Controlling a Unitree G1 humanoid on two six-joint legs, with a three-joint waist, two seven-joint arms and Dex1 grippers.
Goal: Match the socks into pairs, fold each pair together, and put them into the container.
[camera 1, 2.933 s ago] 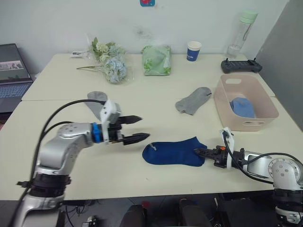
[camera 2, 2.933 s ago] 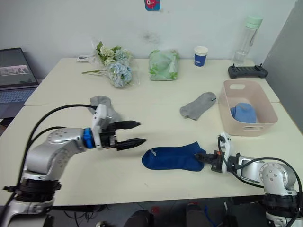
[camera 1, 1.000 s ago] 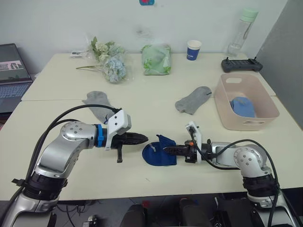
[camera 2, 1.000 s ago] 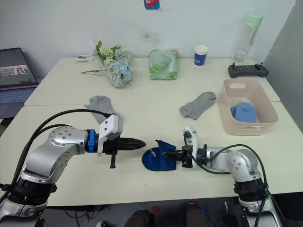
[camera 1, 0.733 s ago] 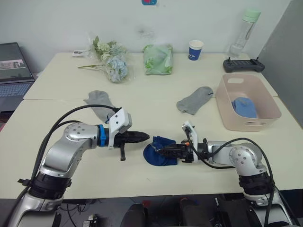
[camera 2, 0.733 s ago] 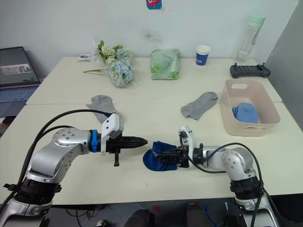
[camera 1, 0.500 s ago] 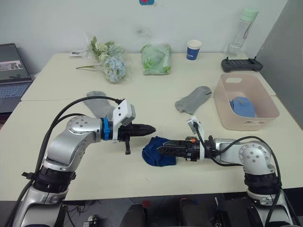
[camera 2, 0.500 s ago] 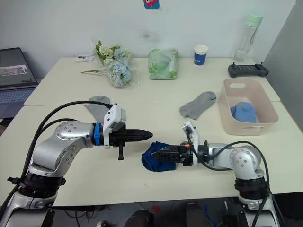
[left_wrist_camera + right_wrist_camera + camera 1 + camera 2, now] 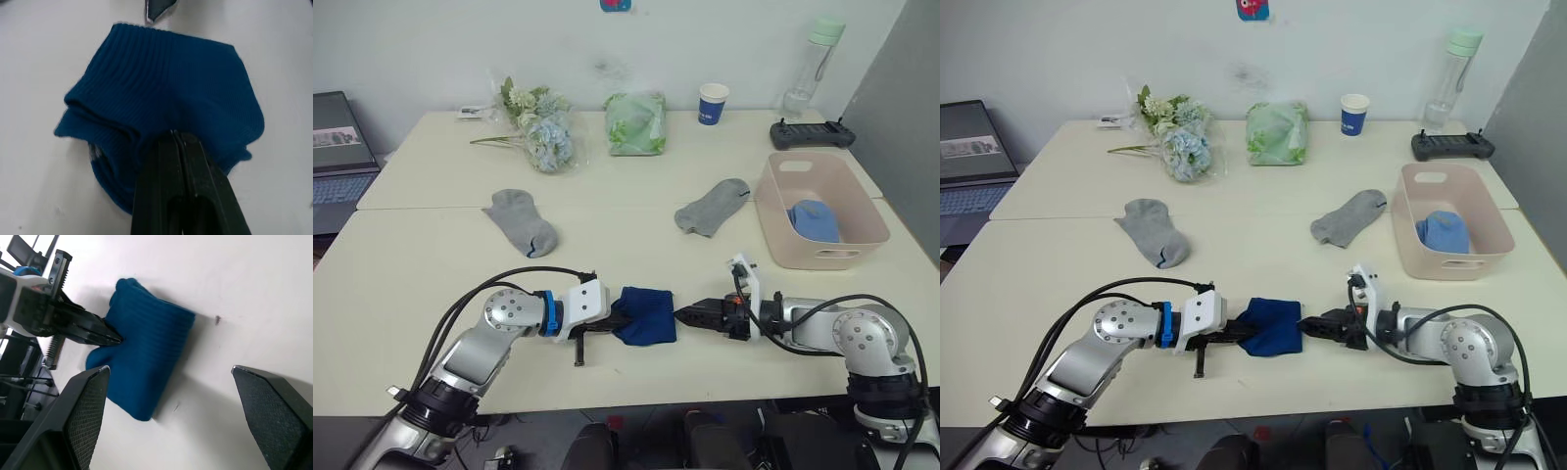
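A navy blue sock bundle lies folded near the table's front edge. My left gripper is shut, its tip pressing on the bundle's left side. My right gripper stands open just right of the bundle, apart from it; the left gripper shows beyond it. One grey sock lies flat at mid-left and another grey sock at mid-right. The pink container stands at the right with a folded light blue sock bundle inside.
Along the back of the table are a bunch of flowers, a green wrapped bundle, a paper cup, a bottle and a black controller. A laptop sits at far left.
My right gripper opened, let go of the navy sock and drew back to the right. My left arm dropped low and its shut tip moved onto the folded sock.
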